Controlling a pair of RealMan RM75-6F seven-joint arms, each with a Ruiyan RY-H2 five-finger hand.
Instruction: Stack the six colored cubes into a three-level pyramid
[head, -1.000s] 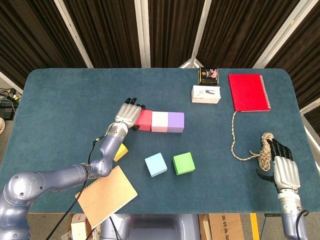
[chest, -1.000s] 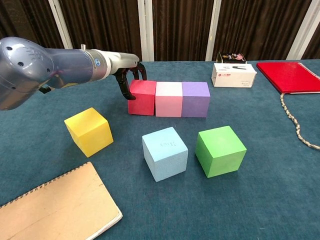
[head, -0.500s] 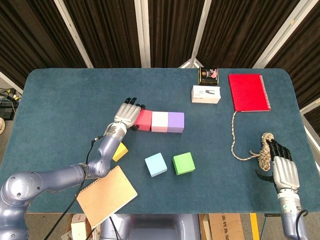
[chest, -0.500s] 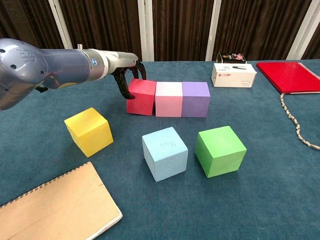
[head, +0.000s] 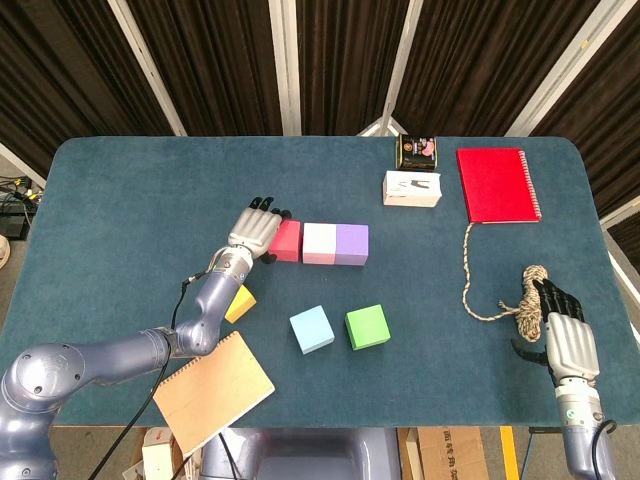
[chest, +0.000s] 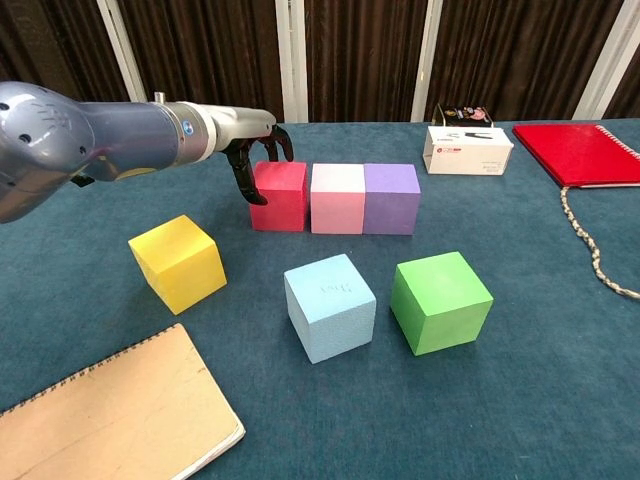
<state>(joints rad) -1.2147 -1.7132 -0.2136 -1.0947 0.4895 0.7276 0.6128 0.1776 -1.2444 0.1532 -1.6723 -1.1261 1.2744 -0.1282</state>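
Note:
Three cubes form a row at mid-table: red (head: 286, 240) (chest: 280, 195), pink (head: 320, 243) (chest: 337, 198) and purple (head: 351, 244) (chest: 391, 198), side by side, with a small gap between red and pink. My left hand (head: 255, 228) (chest: 255, 160) is at the row's left end, its thumb at the red cube's front and its fingers at the back; it holds nothing. Nearer the front lie the yellow cube (head: 239, 303) (chest: 178, 262), the blue cube (head: 312, 329) (chest: 330, 306) and the green cube (head: 367, 326) (chest: 440, 301), each apart from the others. My right hand (head: 560, 335) hovers at the right edge, empty.
A tan notebook (head: 212, 390) (chest: 110, 415) lies at the front left. A coiled rope (head: 530, 295) sits beside my right hand. At the back right are a red notebook (head: 497, 184), a white box (head: 412, 188) (chest: 467, 150) and a dark tin (head: 417, 150).
The red cube has turned slightly and now sits square, with a small gap to the pink cube. My left hand has shifted a little with it. The right hand has not moved.

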